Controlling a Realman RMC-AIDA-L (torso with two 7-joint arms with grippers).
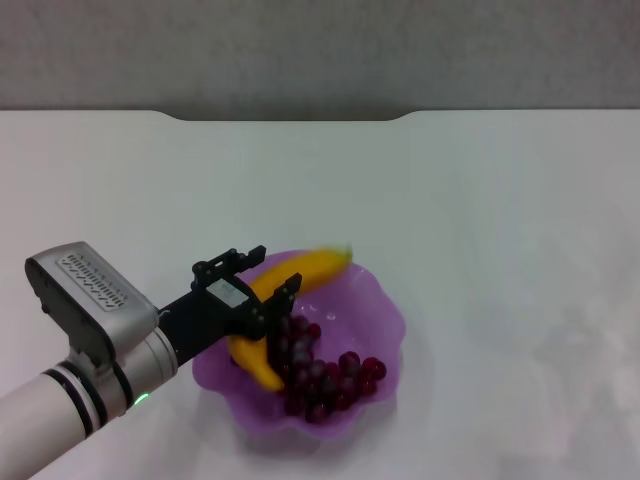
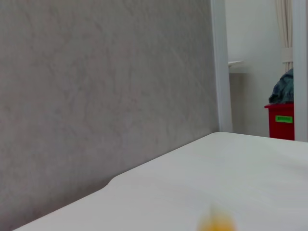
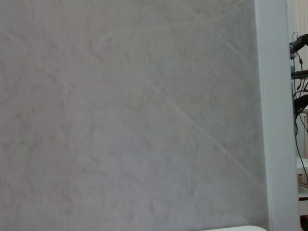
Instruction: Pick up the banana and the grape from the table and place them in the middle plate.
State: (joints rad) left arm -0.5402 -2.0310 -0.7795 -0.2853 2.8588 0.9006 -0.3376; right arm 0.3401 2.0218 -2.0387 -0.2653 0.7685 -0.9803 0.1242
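The light purple middle plate [image 1: 385, 310] sits on the white table [image 1: 480, 200] near its front. The grape bunch [image 1: 325, 380] lies inside the plate, on its near side. The yellow banana [image 1: 310, 270] lies across the plate's left part, its greenish tip blurred over the far rim and its other end near the plate's left wall. My left gripper [image 1: 258, 275] holds the banana with its black fingers [image 1: 285, 292] closed on it. A blurred yellow bit of the banana [image 2: 216, 222] shows in the left wrist view. My right gripper is out of view.
The table's notched far edge [image 1: 290, 116] meets a grey wall. In the left wrist view a red bin [image 2: 281, 120] stands beyond the table's end. The right wrist view shows mostly wall.
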